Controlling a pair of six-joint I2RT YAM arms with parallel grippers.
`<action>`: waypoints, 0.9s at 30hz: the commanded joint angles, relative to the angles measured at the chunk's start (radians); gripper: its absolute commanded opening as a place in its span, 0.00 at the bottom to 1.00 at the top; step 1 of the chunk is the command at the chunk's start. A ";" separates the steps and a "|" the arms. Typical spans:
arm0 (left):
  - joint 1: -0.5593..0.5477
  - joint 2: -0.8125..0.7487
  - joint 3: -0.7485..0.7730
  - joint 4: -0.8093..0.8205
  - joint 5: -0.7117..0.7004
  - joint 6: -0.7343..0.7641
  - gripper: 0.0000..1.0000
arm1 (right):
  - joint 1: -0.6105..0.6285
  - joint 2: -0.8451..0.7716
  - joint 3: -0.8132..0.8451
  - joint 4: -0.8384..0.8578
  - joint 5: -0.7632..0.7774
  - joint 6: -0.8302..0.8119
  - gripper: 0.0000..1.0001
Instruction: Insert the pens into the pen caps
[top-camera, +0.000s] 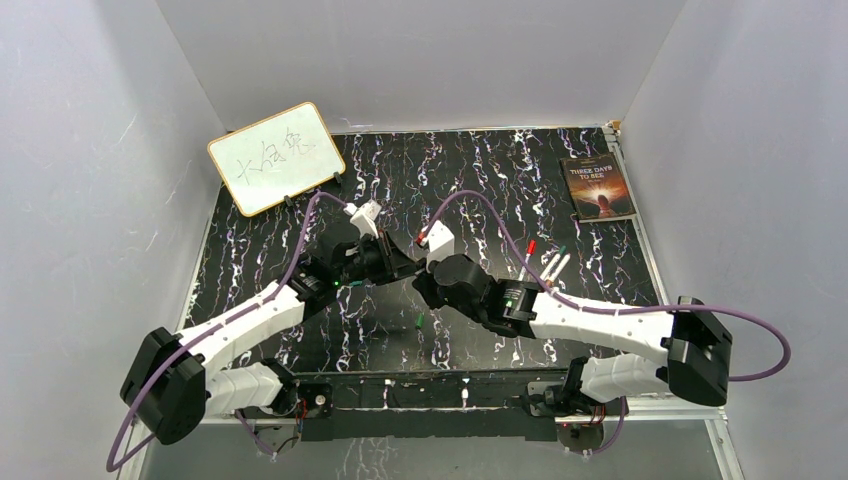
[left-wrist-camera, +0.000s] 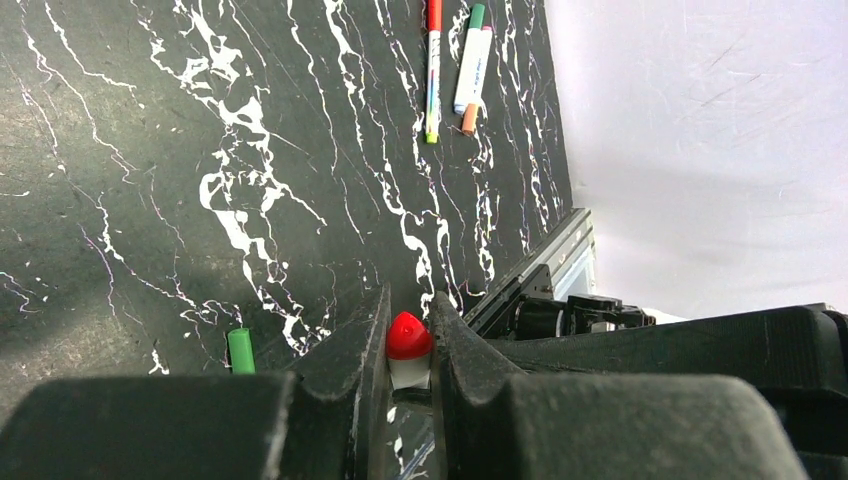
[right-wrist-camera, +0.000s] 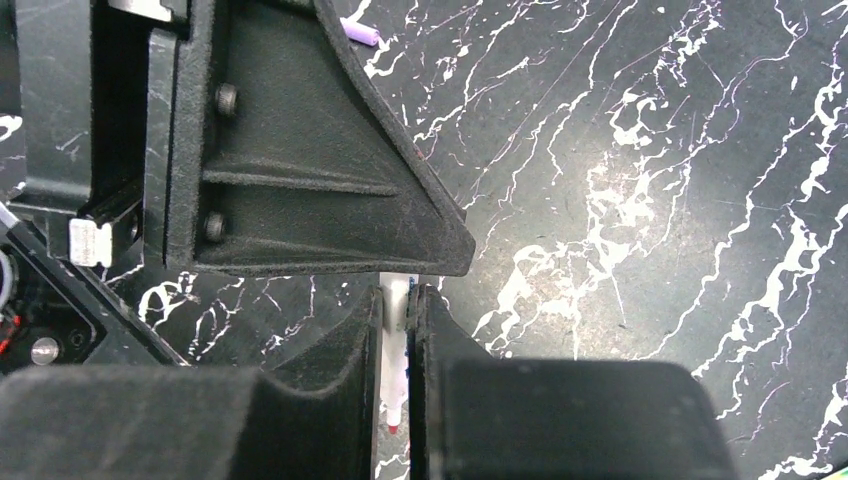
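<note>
A white pen with a red tip (right-wrist-camera: 397, 340) is held off the table by both grippers. In the left wrist view its rounded red end (left-wrist-camera: 408, 336) pokes up between the shut left gripper (left-wrist-camera: 410, 300). My right gripper (right-wrist-camera: 398, 295) is shut on the barrel near the tip, just below the left gripper's finger (right-wrist-camera: 320, 170). In the top view the left gripper (top-camera: 403, 264) and right gripper (top-camera: 424, 285) meet at mid-table. A green pen cap (left-wrist-camera: 240, 351) lies loose on the table (top-camera: 420, 320). A purple pen cap (right-wrist-camera: 360, 32) lies beyond the left gripper.
Three pens lie side by side at the right (top-camera: 548, 265). A whiteboard (top-camera: 275, 157) leans at the back left, and a book (top-camera: 597, 187) lies at the back right. White walls surround the table.
</note>
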 joint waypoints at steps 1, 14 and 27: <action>-0.005 -0.073 -0.008 0.044 -0.065 0.010 0.00 | 0.003 -0.062 0.039 0.070 0.009 0.028 0.14; -0.005 -0.283 -0.066 0.260 -0.287 0.233 0.00 | 0.003 -0.362 -0.297 0.542 -0.047 0.514 0.57; -0.010 -0.406 -0.074 0.336 -0.250 0.440 0.00 | 0.003 -0.308 -0.370 0.798 0.073 0.978 0.66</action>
